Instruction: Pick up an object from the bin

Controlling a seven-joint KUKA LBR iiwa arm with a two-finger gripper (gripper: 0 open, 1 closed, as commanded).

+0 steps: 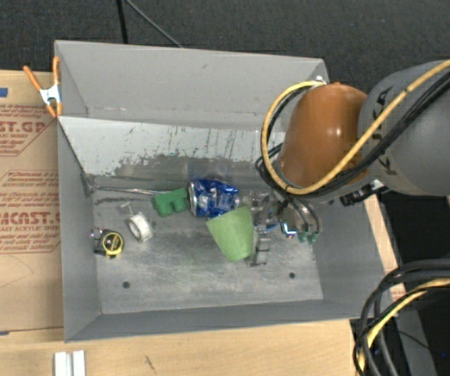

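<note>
My gripper [261,241] hangs low over the right half of the bin, under the orange wrist cover. Its metal fingers stand right against the right side of a light green plastic cup [232,234] that lies tipped on the bin floor. A crumpled blue and white wrapper or can [211,197] lies just above the cup, touching it. To the left of that sits a small dark green block [169,202].
A white tape roll [139,227] and a small yellow and black tape measure [109,243] lie at the left of the bin floor. A thin metal rod [127,188] runs along the back left. The arm with its yellow cables covers the bin's right side.
</note>
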